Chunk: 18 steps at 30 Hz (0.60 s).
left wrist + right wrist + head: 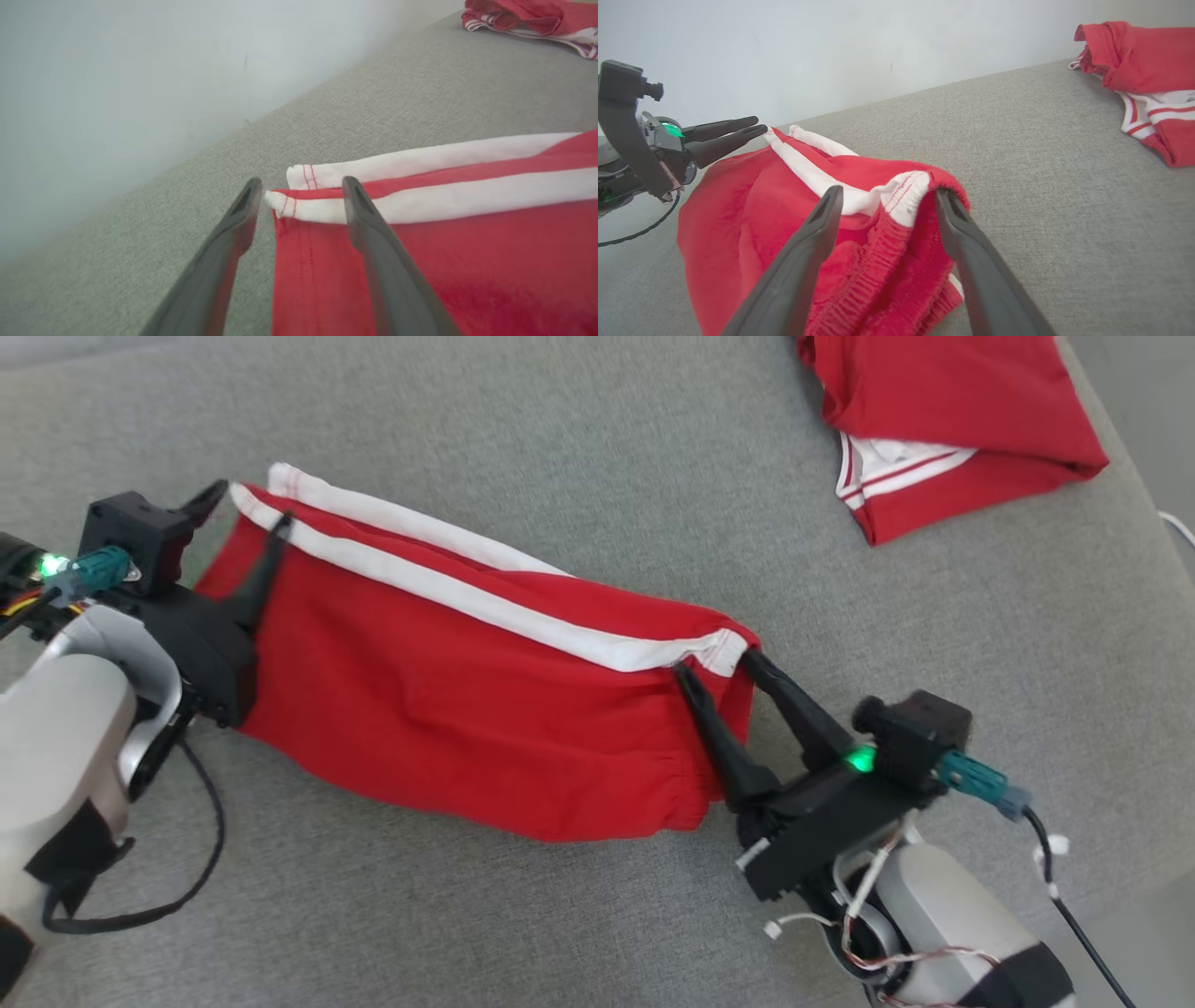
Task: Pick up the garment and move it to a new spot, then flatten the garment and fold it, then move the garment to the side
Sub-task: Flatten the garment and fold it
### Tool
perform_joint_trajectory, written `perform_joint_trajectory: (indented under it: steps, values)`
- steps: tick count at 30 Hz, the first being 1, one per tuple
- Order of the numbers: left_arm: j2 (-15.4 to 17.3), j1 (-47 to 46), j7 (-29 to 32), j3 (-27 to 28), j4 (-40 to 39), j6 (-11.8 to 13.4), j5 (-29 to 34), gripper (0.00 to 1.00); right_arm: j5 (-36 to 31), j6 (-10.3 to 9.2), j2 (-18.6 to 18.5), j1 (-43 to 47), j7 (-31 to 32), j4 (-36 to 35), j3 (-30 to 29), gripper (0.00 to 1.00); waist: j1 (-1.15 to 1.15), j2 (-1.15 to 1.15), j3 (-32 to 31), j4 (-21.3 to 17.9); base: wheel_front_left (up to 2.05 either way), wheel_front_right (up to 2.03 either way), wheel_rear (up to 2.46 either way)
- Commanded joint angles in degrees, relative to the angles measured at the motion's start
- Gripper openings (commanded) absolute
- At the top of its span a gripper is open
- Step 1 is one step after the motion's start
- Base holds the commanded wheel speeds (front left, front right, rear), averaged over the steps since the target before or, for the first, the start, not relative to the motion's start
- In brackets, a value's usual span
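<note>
The garment (448, 709) is a pair of red shorts with white side stripes, lying folded lengthwise on the grey cushion (579, 457). My left gripper (252, 509) stands open at its hem end. In the left wrist view its fingers (373, 242) straddle the white-striped corner of the garment (467, 261), spread apart. My right gripper (717, 663) is open at the elastic waistband end. The right wrist view shows the right gripper (888, 190) with the waistband corner of the garment (738, 210) bunched between its spread fingers, and the left gripper (756, 126) at the far end.
A second red garment with white trim (943, 420) lies folded at the cushion's far right corner, also seen as a red bundle (1143, 60) in the right wrist view. A pale wall (140, 70) runs along the cushion's far edge. Cables (1074, 915) trail from my right wrist.
</note>
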Motion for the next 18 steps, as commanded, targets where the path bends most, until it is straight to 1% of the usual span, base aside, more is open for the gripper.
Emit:
perform_joint_trajectory:
  steps: [1, 5, 9, 12, 18]
  values:
    - [-0.4, 0.2, -0.8, 0.0, 0.3, 0.1, -1.2, 1.0, -0.4, -0.11, -0.6, 1.2, -0.3, 0.0, -0.5, 1.0, 0.0, -0.01, -1.7, 1.0, 0.0, 0.0, 0.0]
    - [-0.3, 2.0, -3.0, -0.2, 0.4, 0.1, -2.8, 1.0, -0.6, -0.11, -1.8, 4.5, -0.4, -1.1, -2.6, 1.0, 0.0, -0.01, -5.1, 2.4, 0.0, 0.0, 0.0]
    - [0.4, 4.3, -4.1, 1.6, -0.4, 0.1, -4.5, 1.0, -1.1, -0.11, -2.6, 9.1, -1.3, -3.6, -5.8, 1.0, 0.0, -0.01, -8.9, 3.7, 0.0, 0.0, 0.0]
    - [1.4, 6.9, -4.2, 4.7, -2.1, 0.3, -4.7, 1.0, -3.1, -0.11, -2.8, 12.7, -2.0, -5.9, -7.8, 1.0, 0.0, -0.01, -11.3, 4.2, 0.0, 0.0, 0.0]
    - [4.2, 15.4, -4.2, 11.6, -9.2, 2.6, -2.7, 1.0, -6.3, -0.11, -0.2, 20.0, -3.8, -10.5, -11.9, 1.0, 0.0, -0.01, -14.3, 4.4, 0.0, 0.0, 0.0]
